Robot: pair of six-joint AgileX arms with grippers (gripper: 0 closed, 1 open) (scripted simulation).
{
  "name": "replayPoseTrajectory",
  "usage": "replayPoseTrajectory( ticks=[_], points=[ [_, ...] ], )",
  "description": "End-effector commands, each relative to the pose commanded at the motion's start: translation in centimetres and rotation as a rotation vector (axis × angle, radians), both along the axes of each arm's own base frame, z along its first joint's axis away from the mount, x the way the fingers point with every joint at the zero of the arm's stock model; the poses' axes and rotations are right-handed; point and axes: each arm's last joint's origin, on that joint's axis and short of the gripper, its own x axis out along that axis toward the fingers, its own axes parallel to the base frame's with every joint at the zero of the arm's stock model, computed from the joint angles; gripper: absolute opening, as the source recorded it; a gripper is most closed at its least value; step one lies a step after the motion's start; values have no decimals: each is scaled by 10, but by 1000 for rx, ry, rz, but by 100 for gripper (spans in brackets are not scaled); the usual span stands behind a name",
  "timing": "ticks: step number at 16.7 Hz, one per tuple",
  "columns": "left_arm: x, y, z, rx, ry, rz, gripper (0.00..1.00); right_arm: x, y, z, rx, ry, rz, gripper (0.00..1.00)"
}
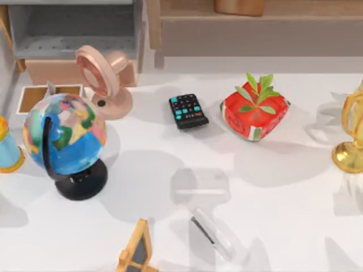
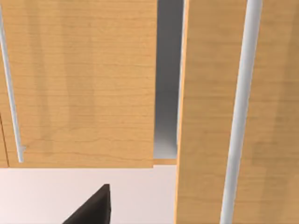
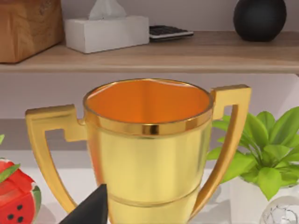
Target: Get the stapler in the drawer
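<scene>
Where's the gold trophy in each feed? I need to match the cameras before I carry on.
Top view: the gold trophy stands at the table's right edge, partly cut off.
Right wrist view: the trophy is close up, in front of a shelf.
Left wrist view: faces tan wooden panels.
Shared landmark: the red watermelon-patterned pot, left of the trophy in the top view and beside it in the right wrist view.

Left gripper (image 2: 91, 207), right gripper (image 3: 88, 207): one dark fingertip each, wrist views.
</scene>
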Motion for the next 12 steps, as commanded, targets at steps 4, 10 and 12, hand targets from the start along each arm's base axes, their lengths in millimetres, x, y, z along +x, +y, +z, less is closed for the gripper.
replayPoseTrajectory(
  ticks=[4, 10, 12],
  points=[
    [-1, 0, -1, -2, 2, -3, 100, 0, 0, 0, 0, 0, 0, 100],
    [0, -11, 17, -133, 0, -54, 100, 0, 0, 0, 0, 0, 0, 100],
    [2, -21, 29, -257, 14, -97, 100, 0, 0, 0, 0, 0, 0, 100]
  ],
)
